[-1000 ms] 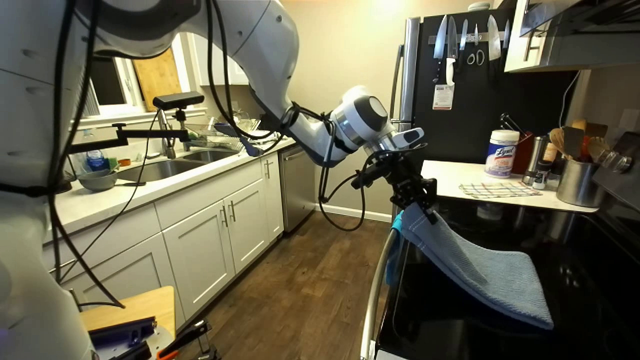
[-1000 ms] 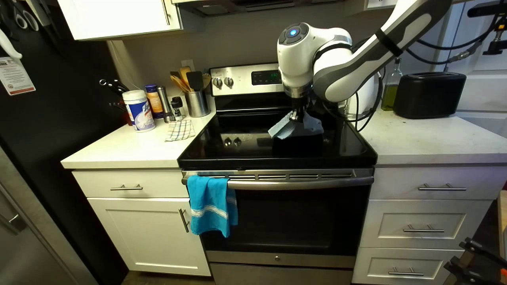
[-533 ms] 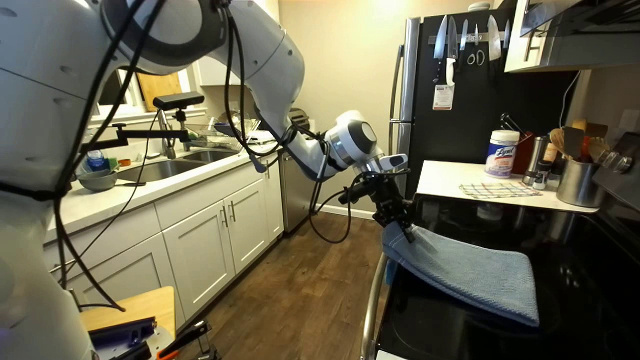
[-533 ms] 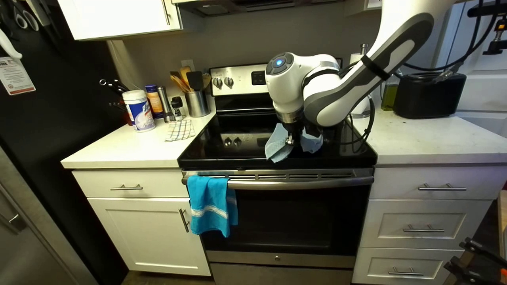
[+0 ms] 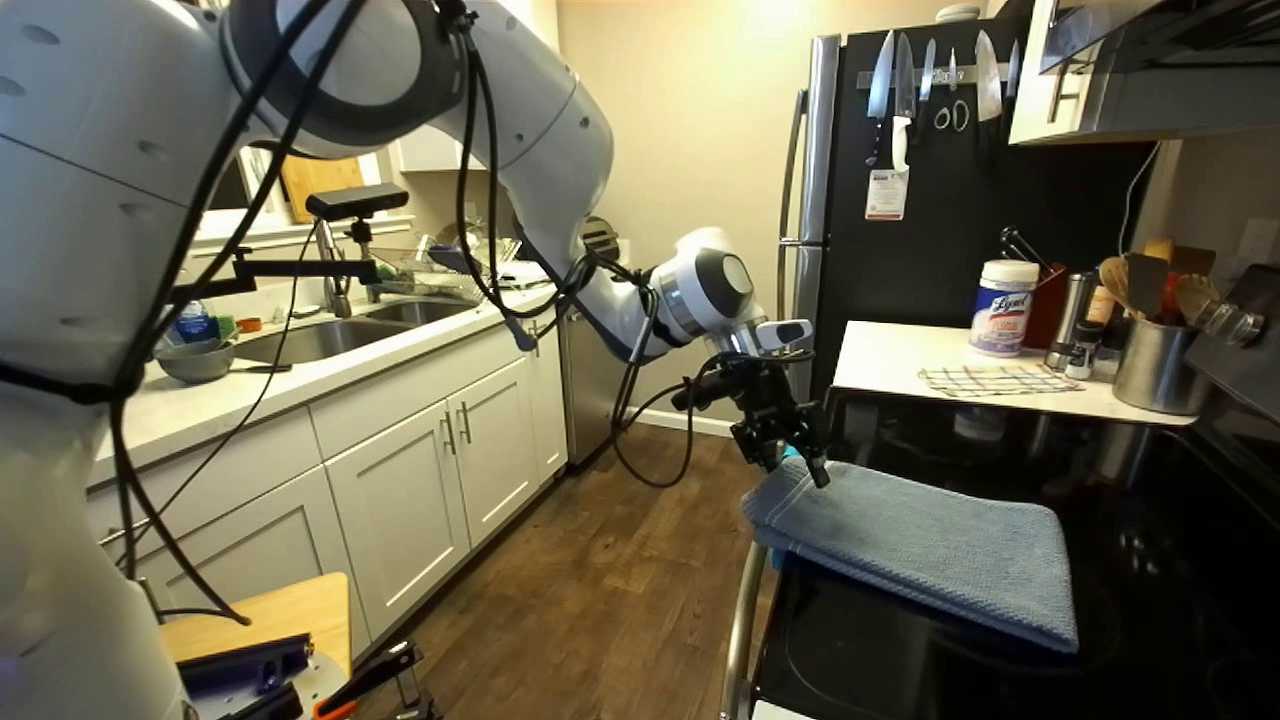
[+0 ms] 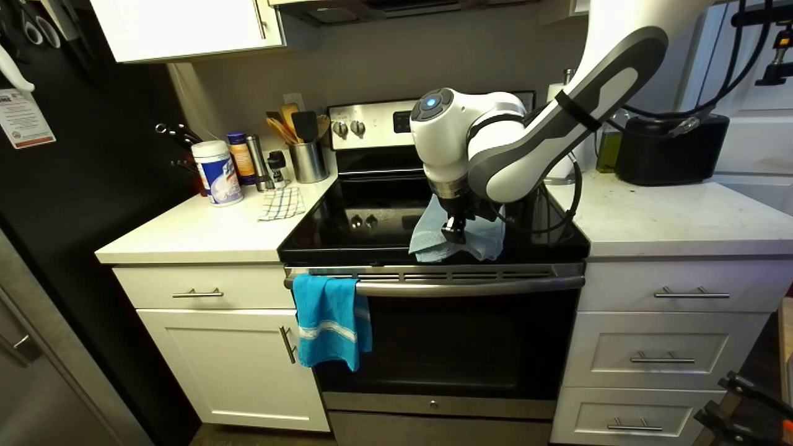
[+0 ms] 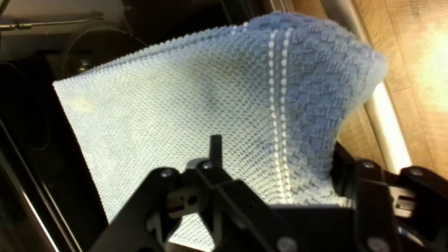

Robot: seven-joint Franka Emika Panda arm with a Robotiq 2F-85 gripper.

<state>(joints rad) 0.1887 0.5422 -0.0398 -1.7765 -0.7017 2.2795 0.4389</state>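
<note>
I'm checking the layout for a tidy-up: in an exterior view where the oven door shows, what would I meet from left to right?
Fridge, wipes canister, turquoise towel, light blue cloth, black toaster.

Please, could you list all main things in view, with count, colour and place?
Range: 1, black-silver, between countertops
Dish towel: 1, grey-blue, on range
Hanging towel: 1, turquoise, over oven handle
Refrigerator: 1, black-silver, beside countertop
Knives: at least four, silver, on refrigerator
Lysol canister: 1, white-blue, countertop near refrigerator
Checked cloth: 1, mostly white, beside Lysol canister
Toaster: 1, black, countertop farther from refrigerator
Double sink: 1, grey, across from range
Robot arm: 1, white-grey, by range
Pincer: 1, black, open at dish towel
</note>
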